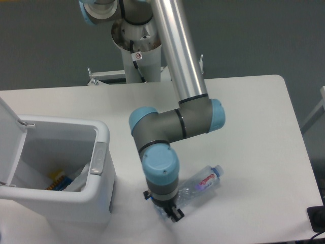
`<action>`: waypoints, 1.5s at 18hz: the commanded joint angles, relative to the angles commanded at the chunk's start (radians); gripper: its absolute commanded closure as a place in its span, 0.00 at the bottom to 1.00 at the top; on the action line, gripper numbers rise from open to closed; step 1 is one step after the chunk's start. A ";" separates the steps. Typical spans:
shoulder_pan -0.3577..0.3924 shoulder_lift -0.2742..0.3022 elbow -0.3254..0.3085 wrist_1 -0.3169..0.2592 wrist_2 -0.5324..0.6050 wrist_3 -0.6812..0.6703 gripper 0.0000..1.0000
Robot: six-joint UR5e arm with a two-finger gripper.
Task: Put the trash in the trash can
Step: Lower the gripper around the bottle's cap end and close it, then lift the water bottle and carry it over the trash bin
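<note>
the claw (170,209) pinches the tilted bottle (202,181) near the open trash can (101,157).

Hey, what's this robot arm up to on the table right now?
The arm is reaching down at the front of the table, with its gripper at the base end of a clear plastic bottle. The bottle is tilted, its pale blue cap pointing up and to the right. Whether the jaws are clamped on it is hidden by the wrist. The white trash can stands open to the left, with some items already inside.
</note>
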 joint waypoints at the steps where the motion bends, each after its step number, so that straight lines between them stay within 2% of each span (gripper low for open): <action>1: 0.005 -0.006 0.014 0.005 0.000 -0.024 0.64; 2: 0.015 -0.014 0.037 0.026 -0.003 -0.084 0.64; 4: 0.028 -0.020 0.046 0.049 -0.041 -0.112 0.64; 8: 0.055 -0.011 0.072 0.052 -0.162 -0.146 0.64; 11: 0.055 -0.005 0.097 0.054 -0.241 -0.254 0.64; 14: 0.057 0.008 0.134 0.054 -0.452 -0.374 0.65; 16: 0.058 0.029 0.134 0.057 -0.576 -0.397 0.66; 19: 0.063 0.072 0.135 0.057 -0.641 -0.428 0.68; 21: 0.092 0.106 0.135 0.057 -0.707 -0.426 0.68; 24: 0.124 0.159 0.135 0.057 -0.973 -0.448 0.67; 27: 0.143 0.207 0.135 0.057 -1.096 -0.456 0.67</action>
